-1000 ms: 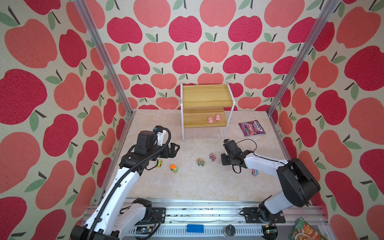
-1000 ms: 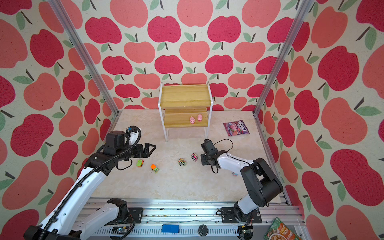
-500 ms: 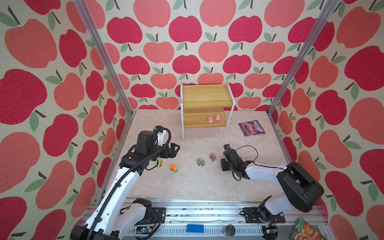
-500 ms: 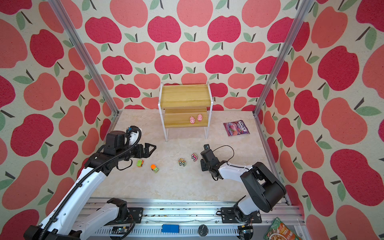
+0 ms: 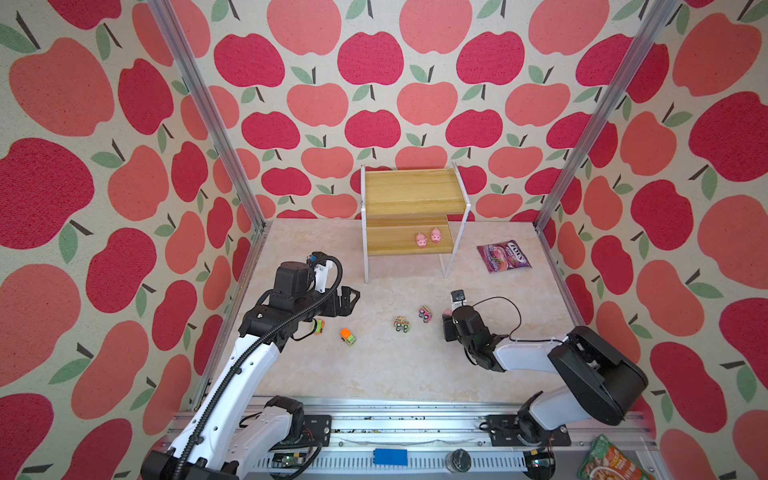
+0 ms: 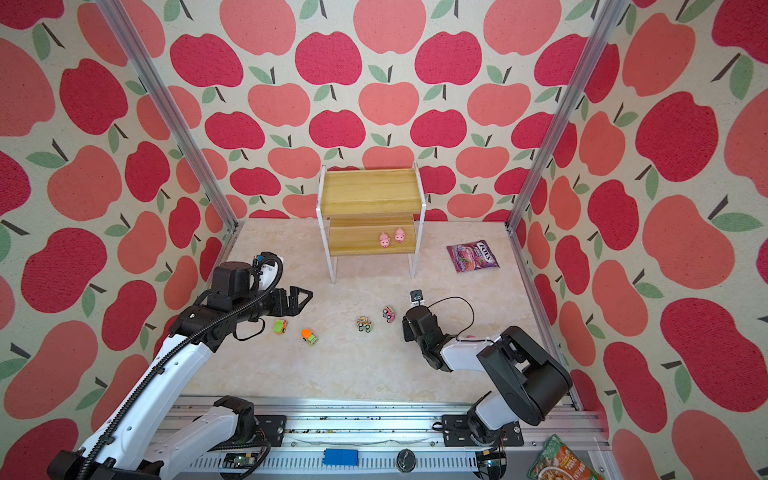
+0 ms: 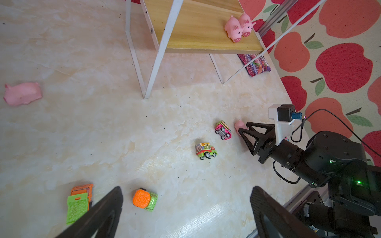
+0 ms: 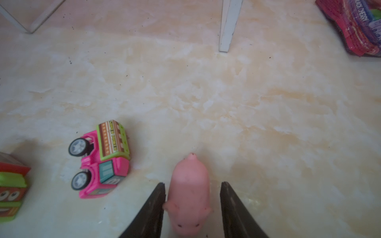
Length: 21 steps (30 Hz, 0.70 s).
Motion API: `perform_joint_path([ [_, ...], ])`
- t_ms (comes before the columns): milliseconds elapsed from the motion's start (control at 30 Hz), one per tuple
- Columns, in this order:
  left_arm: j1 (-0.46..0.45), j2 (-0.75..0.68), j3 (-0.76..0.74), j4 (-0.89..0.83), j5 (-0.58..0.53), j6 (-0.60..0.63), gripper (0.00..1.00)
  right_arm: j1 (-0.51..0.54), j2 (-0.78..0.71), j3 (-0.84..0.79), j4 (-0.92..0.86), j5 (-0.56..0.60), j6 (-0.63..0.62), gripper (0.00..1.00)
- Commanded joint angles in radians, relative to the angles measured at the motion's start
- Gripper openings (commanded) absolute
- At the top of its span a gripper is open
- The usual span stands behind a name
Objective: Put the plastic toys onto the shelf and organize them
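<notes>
The shelf [image 5: 409, 191] stands at the back with two pink pigs [image 5: 421, 240] side by side on its lower board. A third pig [image 8: 189, 189] lies on the floor between the fingers of my right gripper [image 8: 192, 183]. One finger touches its ear and a gap shows at the other, so the jaws are open around it. Another pig [image 7: 22, 95] lies on its side left of the shelf. A green car [image 5: 318, 326], an orange one [image 5: 348, 336], a striped one [image 5: 402, 323] and a pink one [image 5: 424, 314] sit mid-floor. My left gripper [image 5: 353, 297] hovers wide open and empty over them.
A purple candy bag [image 5: 503, 257] lies flat at the back right, beside the shelf's right leg [image 8: 226, 26]. Apple-patterned walls close in three sides. A snack packet [image 5: 611, 461] lies outside the front rail.
My right gripper has come down and slightly forward to the floor, its fingers now either side of the pig. The left arm has not moved.
</notes>
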Motion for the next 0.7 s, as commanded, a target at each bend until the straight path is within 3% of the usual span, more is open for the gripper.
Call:
perform_joint_path([
  [0,-0.005,-0.006,-0.009,0.007,0.01,0.015,0.99,0.008,0.021,-0.006,0.082,0.021,-0.028,0.45],
  [667,-0.008,-0.01,-0.008,0.008,0.014,0.014,0.99,0.01,-0.009,-0.039,0.029,0.041,0.001,0.52],
])
